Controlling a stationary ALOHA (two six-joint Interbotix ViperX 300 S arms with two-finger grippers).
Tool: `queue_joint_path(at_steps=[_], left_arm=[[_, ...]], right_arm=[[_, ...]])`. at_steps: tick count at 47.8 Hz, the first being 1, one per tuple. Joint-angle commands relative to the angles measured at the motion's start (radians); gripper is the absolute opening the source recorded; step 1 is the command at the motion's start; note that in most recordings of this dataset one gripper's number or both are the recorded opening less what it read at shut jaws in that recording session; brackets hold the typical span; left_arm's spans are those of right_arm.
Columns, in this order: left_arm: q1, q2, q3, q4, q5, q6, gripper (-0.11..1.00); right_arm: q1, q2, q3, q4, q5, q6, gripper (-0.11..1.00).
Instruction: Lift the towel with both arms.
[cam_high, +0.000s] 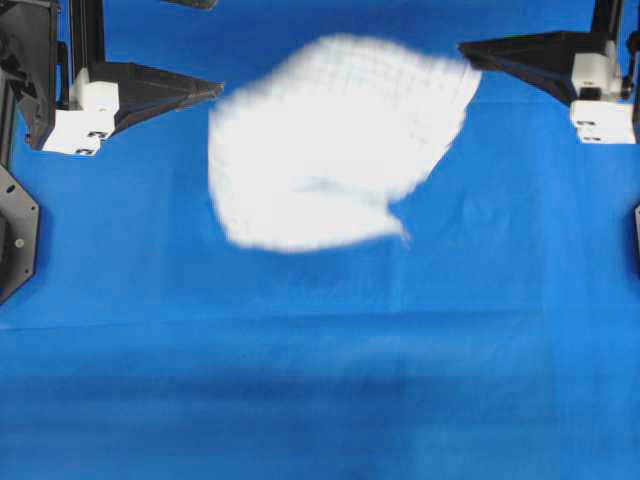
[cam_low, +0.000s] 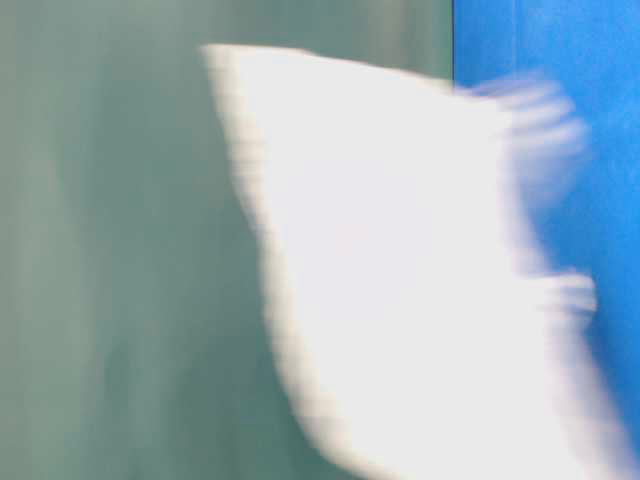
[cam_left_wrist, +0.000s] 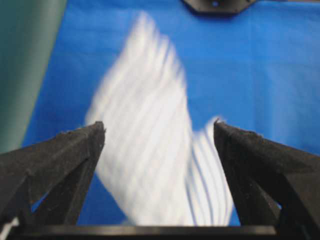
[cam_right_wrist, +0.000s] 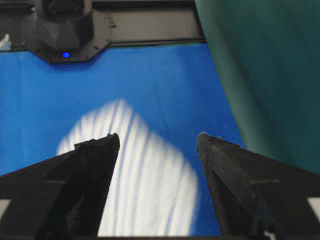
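1 towel (cam_high: 335, 155): soft white cloth w/ thin stripes, crumpled, motion-blurred, between the 2 claws over the blue cloth (cam_high: 320, 380) on the surface; held by neither. 2 black arms. Left claw (cam_left_wrist: 159, 132) jaws apart, nothing between. Right claw (cam_right_wrist: 158, 140) likewise apart. Wedge-shaped fingers, matte black.

Right hand (cam_right_wrist: 157, 142) spread wide above the striped towel (cam_right_wrist: 150, 185)
The blurred towel lies beyond both black fingers (cam_right_wrist: 85, 180), held by neither, over the blue cloth (cam_right_wrist: 165, 85); a green wall (cam_right_wrist: 265, 75) stands at right.
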Motion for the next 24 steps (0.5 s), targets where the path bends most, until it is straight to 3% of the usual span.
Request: queue_joint_path(at_steps=[1, 13, 24], left_arm=[[-0.008, -0.009, -0.002, -0.003, -0.011, 0.0, 0.92], [-0.028, -0.008, 0.133, -0.005, -0.08, -0.002, 0.92], [-0.054, 0.0, 0.33, -0.006, -0.219, -0.008, 0.92]], right_arm=[[-0.002, -0.008, -0.006, -0.006, 0.002, 0.0, 0.67], [-0.002, -0.008, 0.12, -0.002, -0.025, 0.026, 0.67], [0.005, -0.005, 0.304, 0.008, -0.163, 0.1, 0.67]])
